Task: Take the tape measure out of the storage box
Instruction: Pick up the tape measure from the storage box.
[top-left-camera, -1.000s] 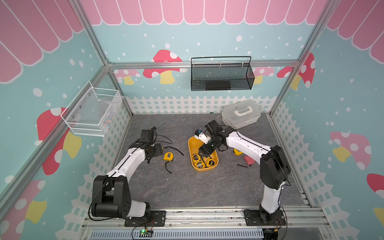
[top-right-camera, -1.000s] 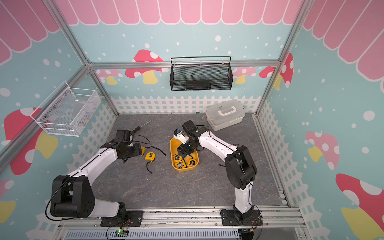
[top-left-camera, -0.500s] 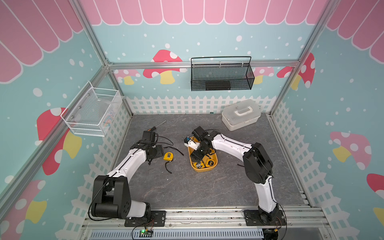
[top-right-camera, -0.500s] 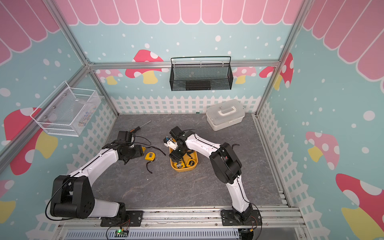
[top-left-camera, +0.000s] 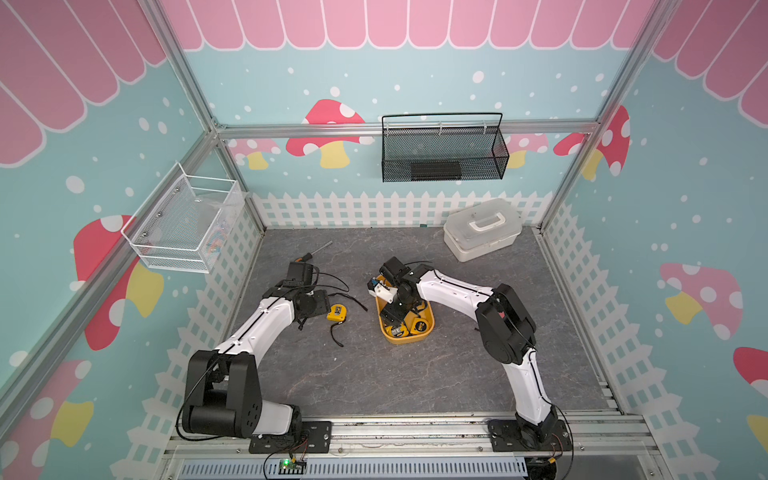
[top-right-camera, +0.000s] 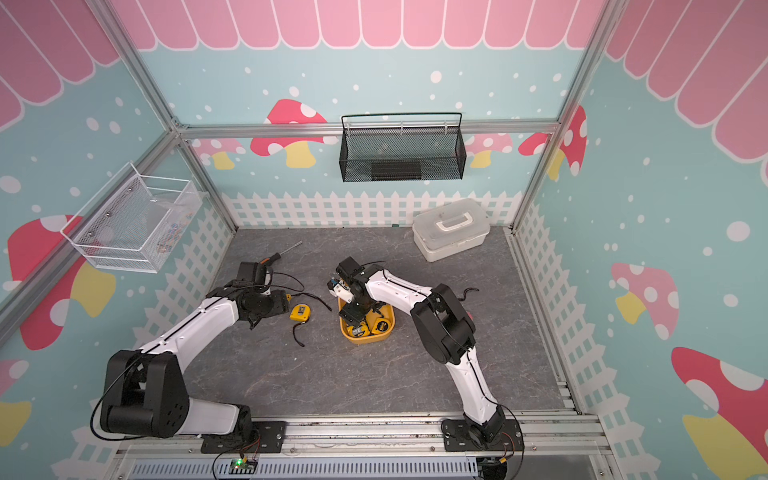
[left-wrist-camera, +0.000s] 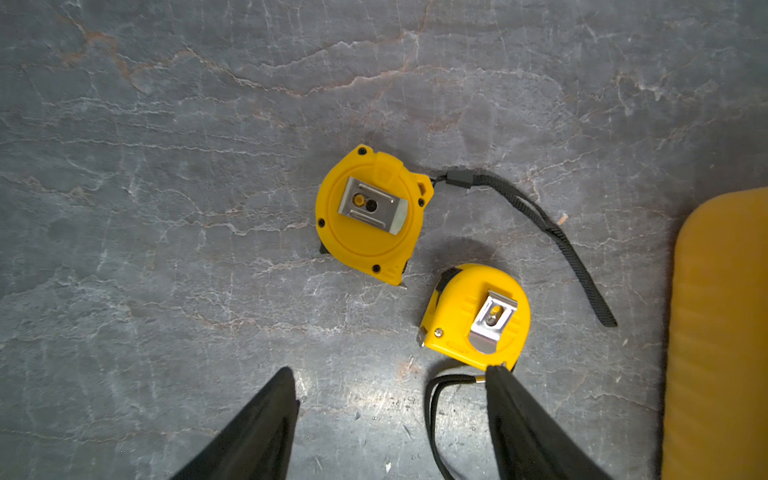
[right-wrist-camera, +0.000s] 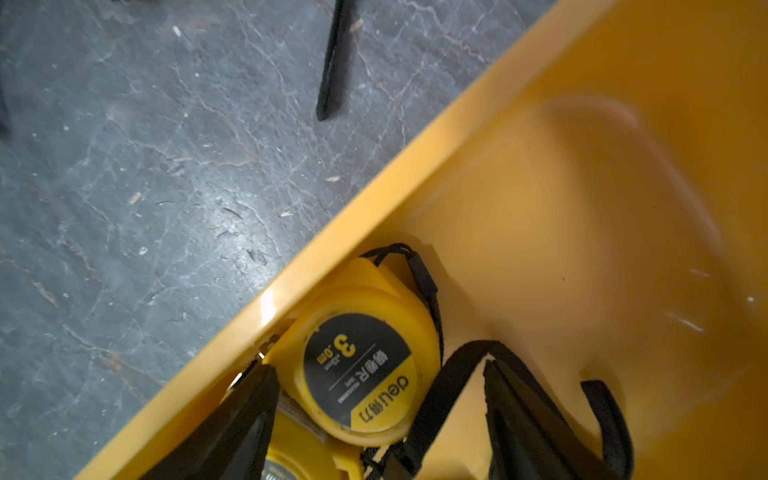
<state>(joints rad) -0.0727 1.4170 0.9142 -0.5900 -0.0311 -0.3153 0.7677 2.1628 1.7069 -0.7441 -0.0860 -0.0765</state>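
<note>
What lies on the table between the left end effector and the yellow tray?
Two yellow tape measures with black straps, as the left wrist view shows; both top views show just one.

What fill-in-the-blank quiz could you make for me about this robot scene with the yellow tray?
1. The right gripper reaches into the ____ storage box.
2. In the left wrist view, ____ tape measures lie on the table near the left gripper.
3. The tape measure closest to the right gripper is labelled ____ m.
4. The white case at the back has its lid ____.

Missing words: yellow; two; 3.0; closed.
</note>
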